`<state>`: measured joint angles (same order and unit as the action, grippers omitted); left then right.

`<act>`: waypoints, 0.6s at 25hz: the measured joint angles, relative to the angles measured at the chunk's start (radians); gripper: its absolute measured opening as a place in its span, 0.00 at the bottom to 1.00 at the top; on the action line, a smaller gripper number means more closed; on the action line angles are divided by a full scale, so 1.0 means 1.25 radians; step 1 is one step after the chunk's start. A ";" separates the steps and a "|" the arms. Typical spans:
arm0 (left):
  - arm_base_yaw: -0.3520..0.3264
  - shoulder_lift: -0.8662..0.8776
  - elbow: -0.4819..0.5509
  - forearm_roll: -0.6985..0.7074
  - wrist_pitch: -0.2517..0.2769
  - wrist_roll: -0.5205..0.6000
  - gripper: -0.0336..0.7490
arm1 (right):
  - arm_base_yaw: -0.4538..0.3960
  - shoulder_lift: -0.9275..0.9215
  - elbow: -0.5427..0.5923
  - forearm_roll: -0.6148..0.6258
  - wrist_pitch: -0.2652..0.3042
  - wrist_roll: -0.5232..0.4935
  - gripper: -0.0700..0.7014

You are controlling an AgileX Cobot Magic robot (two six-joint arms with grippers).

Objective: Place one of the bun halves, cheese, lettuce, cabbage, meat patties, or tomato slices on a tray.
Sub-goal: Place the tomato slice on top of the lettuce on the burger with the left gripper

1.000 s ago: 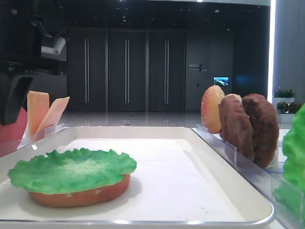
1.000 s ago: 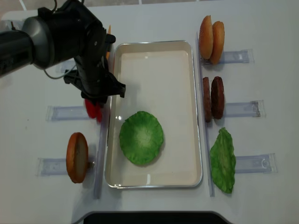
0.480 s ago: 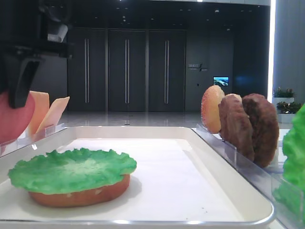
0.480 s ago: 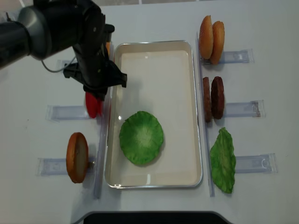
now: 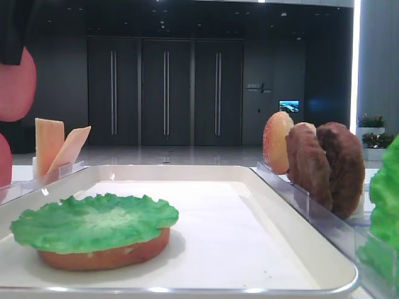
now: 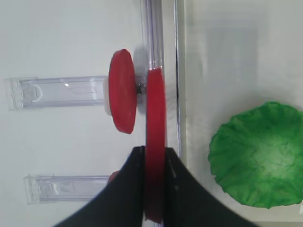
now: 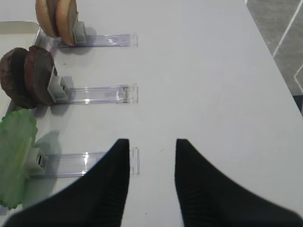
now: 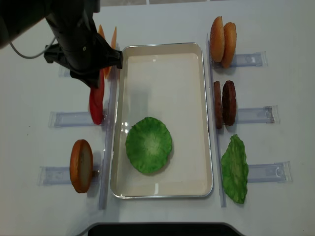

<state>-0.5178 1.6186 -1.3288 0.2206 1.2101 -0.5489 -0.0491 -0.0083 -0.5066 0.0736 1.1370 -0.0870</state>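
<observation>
- The left gripper [image 6: 154,163] had its jaws pinched on a tomato slice [image 6: 154,142], held on edge and lifted clear of the clear rack [image 6: 57,92], just left of the tray [image 8: 162,49].
- A second tomato slice [image 6: 122,90] stood upright in that rack, just beside the held one; whether the two touched could not be told.
- On the tray, toward its near end, a lettuce leaf [image 8: 148,144] lay flat on a bun half [image 5: 103,256], the tan edge showing under it in the low view.
- The cheese slices [image 5: 59,146] leaned in a rack left of the tray's far corner, partly hidden by the left arm [image 8: 74,34] from above.
- Another bun half [image 8: 81,165] stood on edge left of the tray's near end.
- Right of the tray: two bun halves [image 8: 222,42] at the far end, two meat patties [image 8: 224,103] at the middle, a second lettuce leaf [image 8: 235,168] near the front, each in its own rack.
- The right gripper [image 7: 152,156] hovered over the white surface [image 7: 203,71] well right of the tray, jaws spread and holding nothing.
</observation>
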 joint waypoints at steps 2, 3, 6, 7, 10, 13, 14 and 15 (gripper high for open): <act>0.000 -0.001 0.000 -0.012 0.003 0.005 0.11 | 0.000 0.000 0.000 0.000 0.000 0.000 0.39; 0.000 -0.002 0.000 -0.018 0.003 0.006 0.11 | 0.000 0.000 0.000 0.000 0.000 0.000 0.39; 0.000 -0.015 0.000 -0.028 0.004 0.008 0.11 | 0.000 0.000 0.000 0.000 0.000 0.000 0.39; -0.001 -0.023 0.000 -0.033 0.004 0.008 0.11 | 0.000 0.000 0.000 0.000 0.000 0.000 0.39; -0.037 -0.051 0.000 -0.024 0.005 -0.005 0.11 | 0.000 0.000 0.000 0.000 0.000 0.000 0.39; -0.118 -0.085 0.010 -0.010 0.006 -0.060 0.11 | 0.000 0.000 0.000 0.000 0.000 0.000 0.39; -0.150 -0.093 0.015 -0.004 0.006 -0.082 0.11 | 0.000 0.000 0.000 0.000 0.000 0.000 0.39; -0.178 -0.098 0.021 0.005 0.007 -0.099 0.11 | 0.000 0.000 0.000 0.000 0.000 0.000 0.39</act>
<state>-0.7399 1.4957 -1.3031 0.2268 1.2188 -0.6730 -0.0491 -0.0083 -0.5066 0.0736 1.1370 -0.0870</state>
